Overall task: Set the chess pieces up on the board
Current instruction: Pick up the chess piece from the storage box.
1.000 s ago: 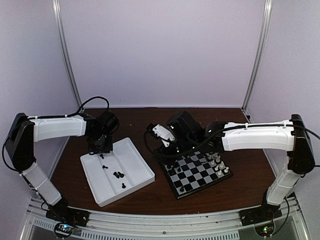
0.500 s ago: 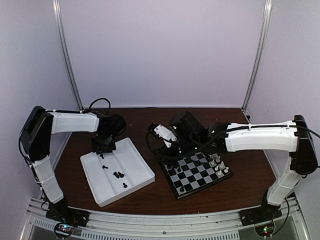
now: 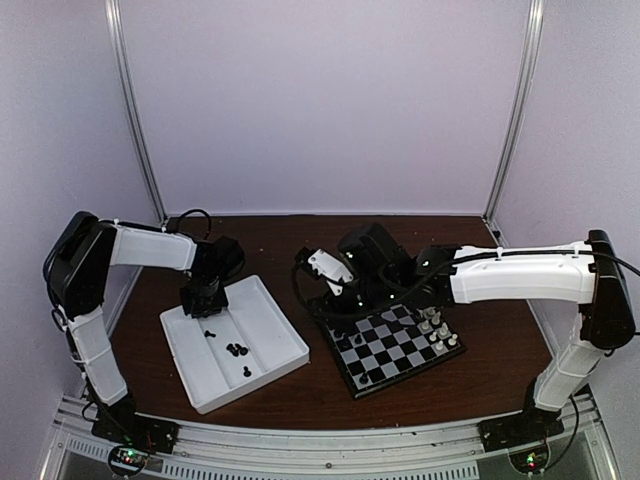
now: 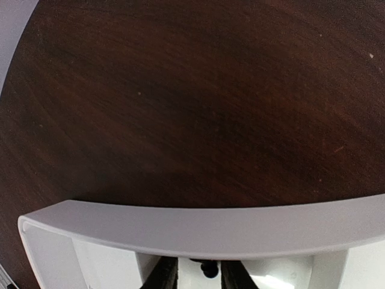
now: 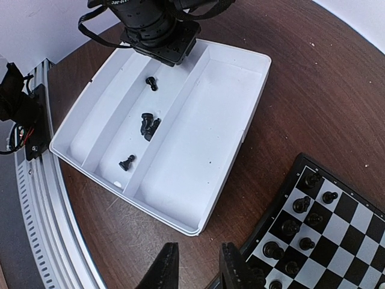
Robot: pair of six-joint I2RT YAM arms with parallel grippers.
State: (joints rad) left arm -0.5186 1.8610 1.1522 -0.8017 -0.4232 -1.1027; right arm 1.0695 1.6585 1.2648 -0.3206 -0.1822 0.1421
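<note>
From above, the left gripper (image 3: pixel 203 300) hangs over the white tray's (image 3: pixel 270 330) far end, left of the board (image 3: pixel 385 350).

Left wrist: jaws apart, straddling a black chess piece (image 4: pixel 207 269). Centre it, then close low.

Right wrist: the right gripper (image 5: pixel 197 271) is spread and empty beside the board.

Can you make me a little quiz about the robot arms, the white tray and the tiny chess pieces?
1. True or false: the loose black chess pieces in the white tray all lie in its middle compartment.
2. Pick one. The left gripper hangs over: A) the tray's far end, B) the tray's near end, C) no part of the tray.
3. How many compartments does the tray have?
Key: 1 true; 2 A; 3 three.
</note>
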